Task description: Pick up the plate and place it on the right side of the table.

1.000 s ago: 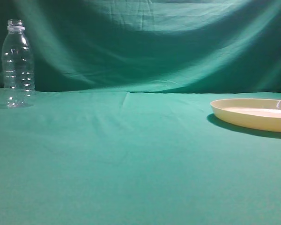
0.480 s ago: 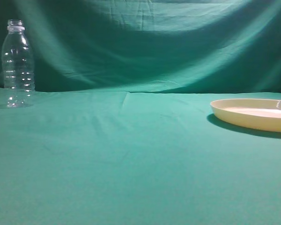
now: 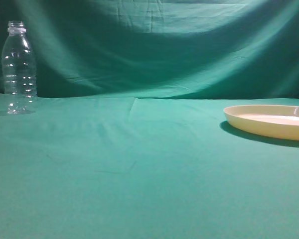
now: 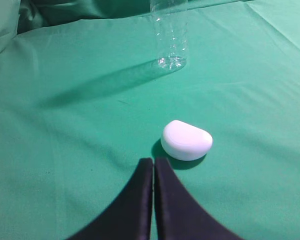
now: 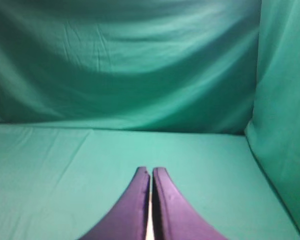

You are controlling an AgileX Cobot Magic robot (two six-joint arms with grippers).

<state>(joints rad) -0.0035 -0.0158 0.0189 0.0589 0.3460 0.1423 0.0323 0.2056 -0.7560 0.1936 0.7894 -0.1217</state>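
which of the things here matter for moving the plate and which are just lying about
For the job:
wide cream-yellow plastic plate
teal-green cloth-covered table

Lying about:
clear plastic bottle
small white rounded object

No readable txt, labels or nos. anywhere; the clear bottle [image 3: 19, 67] carries no legible label.

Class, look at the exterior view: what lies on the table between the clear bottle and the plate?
Nothing: between the bottle and the plate the exterior view shows only bare green cloth of the table.
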